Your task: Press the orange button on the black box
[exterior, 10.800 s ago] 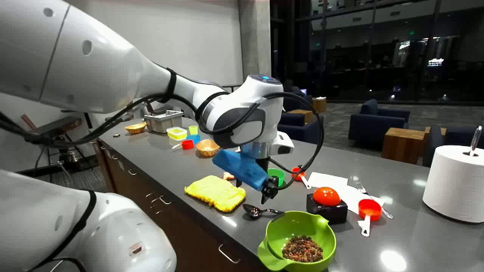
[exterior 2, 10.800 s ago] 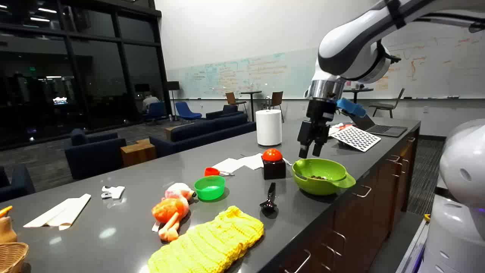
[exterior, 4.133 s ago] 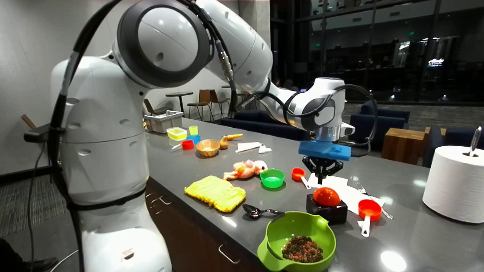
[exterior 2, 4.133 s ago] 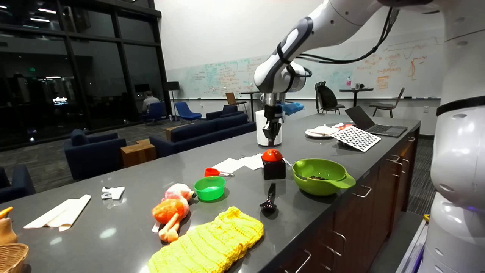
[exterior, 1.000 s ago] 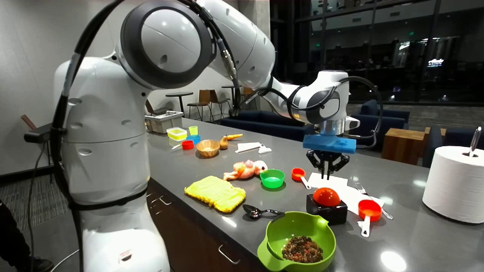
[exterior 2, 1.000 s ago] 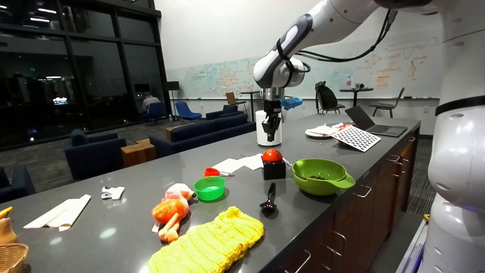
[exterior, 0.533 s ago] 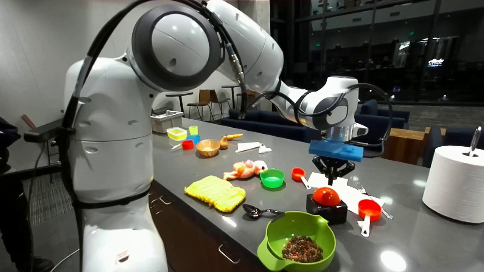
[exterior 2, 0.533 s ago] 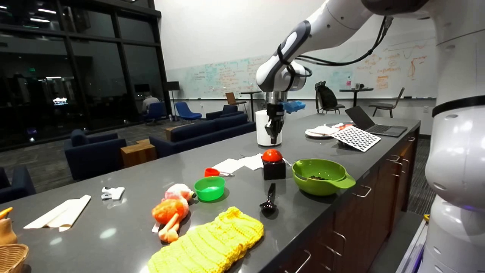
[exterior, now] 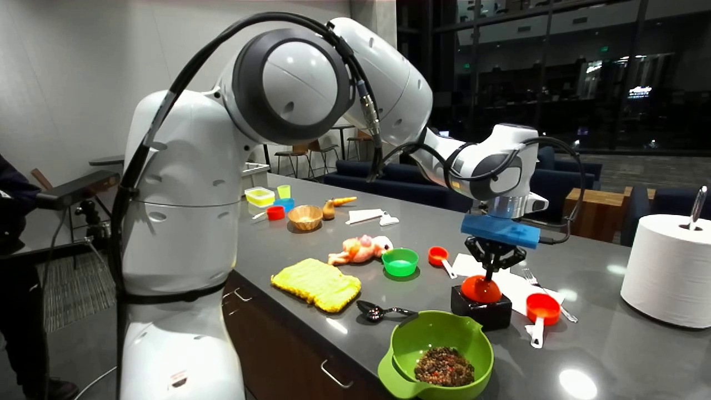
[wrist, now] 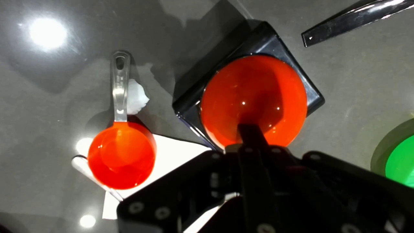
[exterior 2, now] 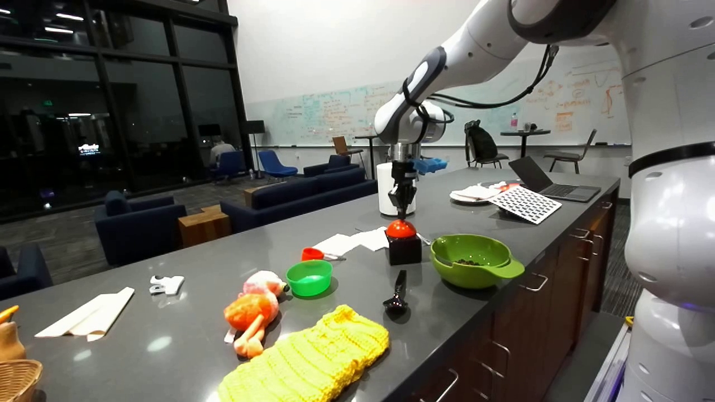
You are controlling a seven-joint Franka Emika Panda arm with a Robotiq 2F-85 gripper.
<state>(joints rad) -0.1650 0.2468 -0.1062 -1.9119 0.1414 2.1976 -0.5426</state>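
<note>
The orange button (exterior: 480,290) is a glossy round dome on top of the black box (exterior: 482,314), which rests on the grey counter. My gripper (exterior: 489,276) points down from above, its fingers closed together with nothing between them. The fingertips meet the top of the dome in both exterior views, where the gripper (exterior 2: 401,218) stands over the button (exterior 2: 401,230). In the wrist view, the dark tips of the gripper (wrist: 249,127) overlap the near part of the button (wrist: 255,87). How far the dome is pushed in, I cannot tell.
A green bowl (exterior: 444,333) with peppercorns stands close in front of the box. Beside the box lie a red measuring cup (exterior: 543,309), white napkins (exterior: 516,294) and a black spoon (exterior: 375,312). Farther off are a green cup (exterior: 400,262) and a paper towel roll (exterior: 669,269).
The fingers stood apart a second ago and have since closed together. My gripper has come down from above the button until its tips meet the dome.
</note>
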